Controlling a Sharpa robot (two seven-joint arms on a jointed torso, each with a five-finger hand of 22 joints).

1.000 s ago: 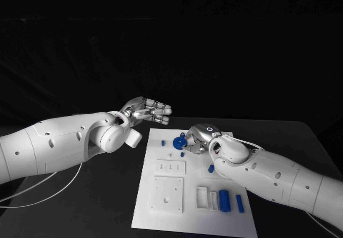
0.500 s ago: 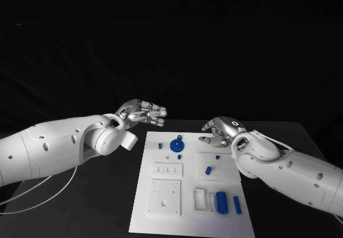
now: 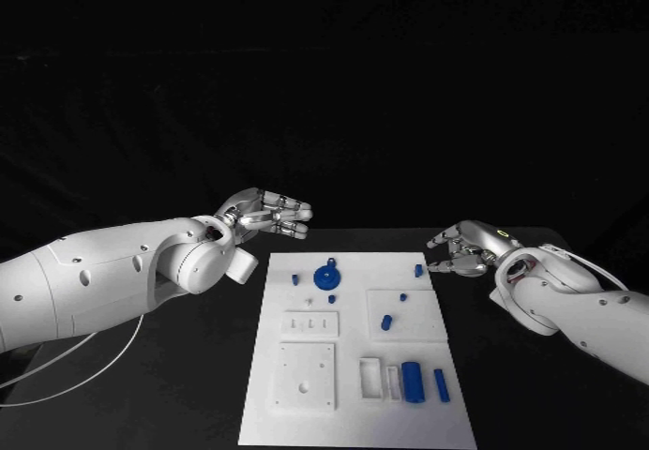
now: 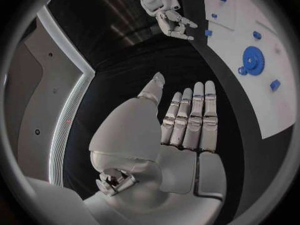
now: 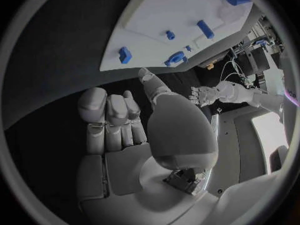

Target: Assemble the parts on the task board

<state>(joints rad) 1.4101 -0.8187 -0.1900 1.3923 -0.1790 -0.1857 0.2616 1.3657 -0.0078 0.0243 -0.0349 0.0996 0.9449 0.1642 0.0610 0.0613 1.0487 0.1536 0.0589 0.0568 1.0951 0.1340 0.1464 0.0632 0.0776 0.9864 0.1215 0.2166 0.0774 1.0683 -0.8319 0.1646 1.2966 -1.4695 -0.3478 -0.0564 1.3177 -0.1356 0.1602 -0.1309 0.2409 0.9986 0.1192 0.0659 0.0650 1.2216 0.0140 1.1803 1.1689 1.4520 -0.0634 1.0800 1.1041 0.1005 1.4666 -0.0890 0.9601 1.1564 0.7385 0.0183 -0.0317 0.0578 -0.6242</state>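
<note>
The white task board [image 3: 311, 412] lies in the middle of the table. A blue gear [image 3: 326, 277] stands near its far edge, with small blue parts around it [image 3: 295, 278] and at the far right corner [image 3: 418, 271]. A blue cylinder [image 3: 411, 382] and a blue bar [image 3: 441, 384] lie at the near right. My left hand [image 3: 266, 214] hovers beyond the board's far left corner, its fingers straight and empty [image 4: 187, 125]. My right hand [image 3: 467, 251] hangs just off the board's far right corner, its fingers curled in around nothing [image 5: 119, 115].
Two white blocks with holes [image 3: 312, 323] [image 3: 307, 375] sit on the left half of the board, and a white slotted holder [image 3: 370, 377] stands next to the blue cylinder. Black table [image 3: 176, 375] surrounds the board on both sides.
My right hand has moved away from the blue gear and drawn back to the right, off the board. The gear stays near the far edge. My left hand has hardly moved.
</note>
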